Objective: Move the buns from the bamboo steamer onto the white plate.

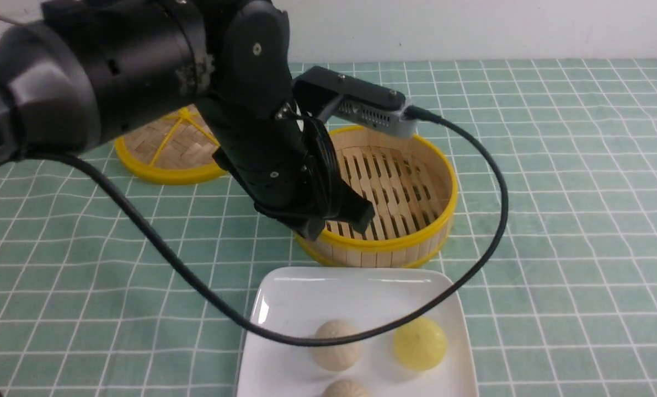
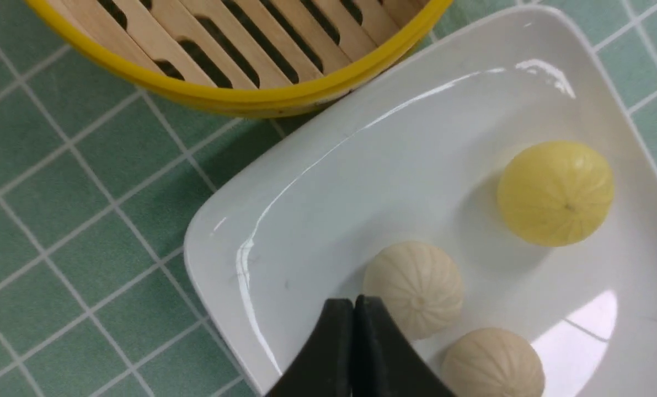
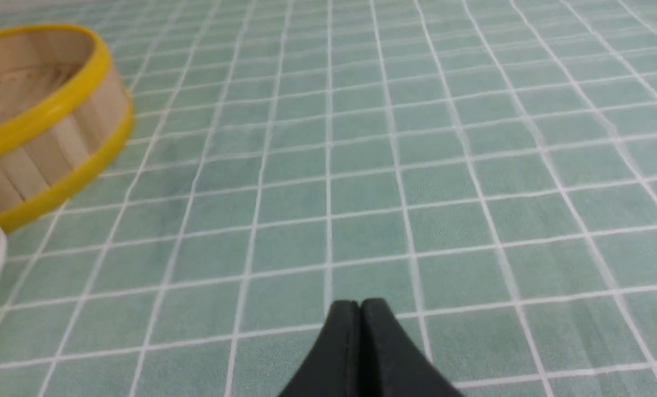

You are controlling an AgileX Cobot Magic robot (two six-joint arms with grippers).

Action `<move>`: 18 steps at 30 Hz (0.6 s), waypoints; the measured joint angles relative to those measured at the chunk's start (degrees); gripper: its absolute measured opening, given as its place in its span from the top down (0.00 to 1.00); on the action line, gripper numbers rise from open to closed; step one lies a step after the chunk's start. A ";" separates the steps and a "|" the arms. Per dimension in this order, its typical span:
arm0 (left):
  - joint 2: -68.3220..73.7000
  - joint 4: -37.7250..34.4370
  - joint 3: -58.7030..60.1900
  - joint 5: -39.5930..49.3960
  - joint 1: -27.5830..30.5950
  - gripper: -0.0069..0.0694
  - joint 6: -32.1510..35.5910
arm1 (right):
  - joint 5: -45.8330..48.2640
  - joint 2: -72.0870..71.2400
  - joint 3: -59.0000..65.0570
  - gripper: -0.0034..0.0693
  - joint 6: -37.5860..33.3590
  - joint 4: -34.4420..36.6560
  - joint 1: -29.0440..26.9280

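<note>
Left gripper (image 2: 356, 300): fingertips together, nothing between them; hangs above the white plate (image 2: 306, 220). Cream-white bun (image 2: 416, 289) and browner beige bun (image 2: 493, 366) lie below and near its tips; yellow bun (image 2: 555, 193) farther off, all on plate. Bamboo steamer (image 1: 394, 242) beyond plate, slatted floor showing. Right gripper (image 3: 359, 303): tips together, holding nothing, over green-grid tabletop (image 3: 306, 231).

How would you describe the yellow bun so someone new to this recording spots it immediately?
Find the white plate, just on the near side of the bamboo steamer. On it lie three round pleated buns; the one you want sits toward the plate's right side. It is clearly yellow, while its two neighbours are beige.
</note>
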 joint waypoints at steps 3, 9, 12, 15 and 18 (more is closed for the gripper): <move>-4.14 0.56 0.00 0.56 0.00 0.90 -0.11 | 0.90 0.00 -0.08 0.96 0.00 0.30 -1.87; -13.20 2.73 0.00 4.59 0.00 0.90 -0.20 | 1.19 0.00 -0.11 0.95 0.00 0.36 -2.41; -16.64 3.48 0.00 7.62 0.00 0.90 -0.23 | 1.19 0.00 -0.11 0.95 0.00 0.36 -2.41; -22.39 3.85 0.00 9.57 0.00 0.90 -0.28 | 1.23 0.00 -0.11 0.95 0.00 0.36 -2.46; -26.84 3.91 0.00 9.57 0.00 0.90 -0.44 | 1.23 0.00 -0.11 0.95 0.00 0.36 -2.46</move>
